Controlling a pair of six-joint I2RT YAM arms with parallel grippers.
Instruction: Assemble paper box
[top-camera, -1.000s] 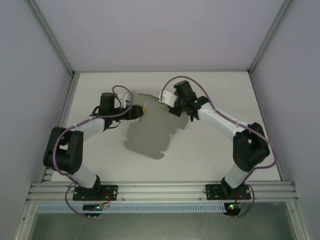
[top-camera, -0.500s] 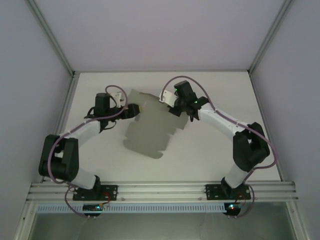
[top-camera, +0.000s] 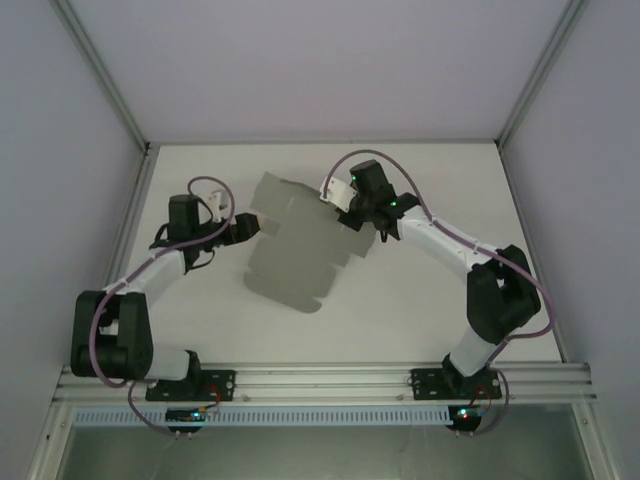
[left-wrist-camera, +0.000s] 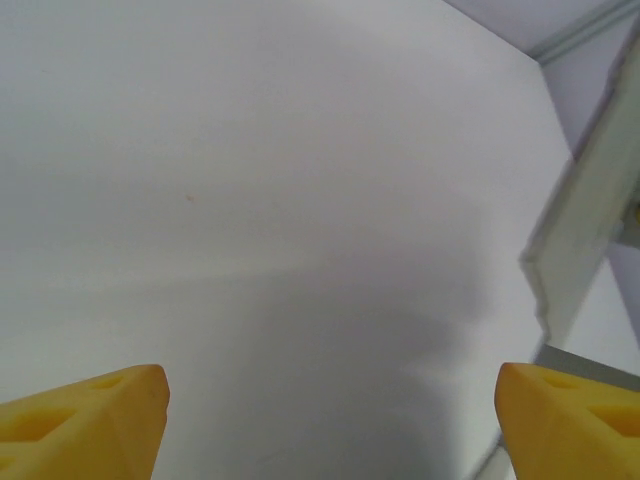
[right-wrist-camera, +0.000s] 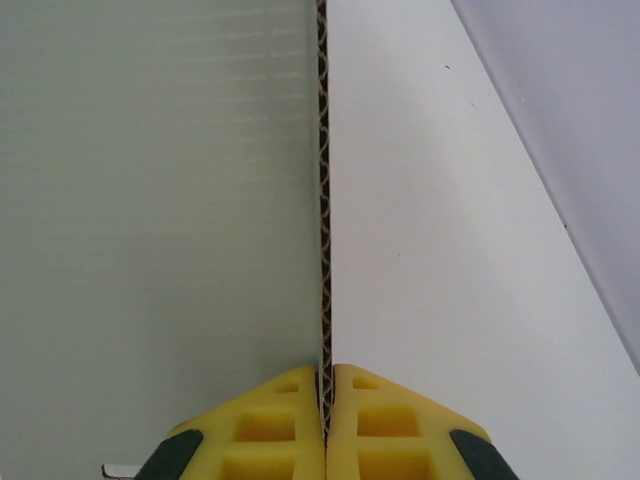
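Looking down from the top camera, I found the paper box (top-camera: 298, 250) as a flat grey die-cut sheet held up over the middle of the bench (top-camera: 430, 180), between the two arms, with no flap folded up that I could make out. The right gripper (top-camera: 352, 214) was clenched on the sheet's far right edge. Its wrist camera showed the yellow fingers (right-wrist-camera: 280, 420) pinched together, the corrugated edge running straight up from between them. The left gripper (top-camera: 246, 228) sat just beside the sheet's left edge, released, its fingers spread wide over bare bench with nothing between them. I couldn't tell whether it touched the board. I judged we were at the very start of assembly: one side anchored, the first fold not yet made. The next move, as I read it, called for the left gripper to come in at a left flap, catch its edge and close, with the right clamped so the sheet wouldn't slide or pivot. Thin board creases easily, so I wanted a gentle, square approach.
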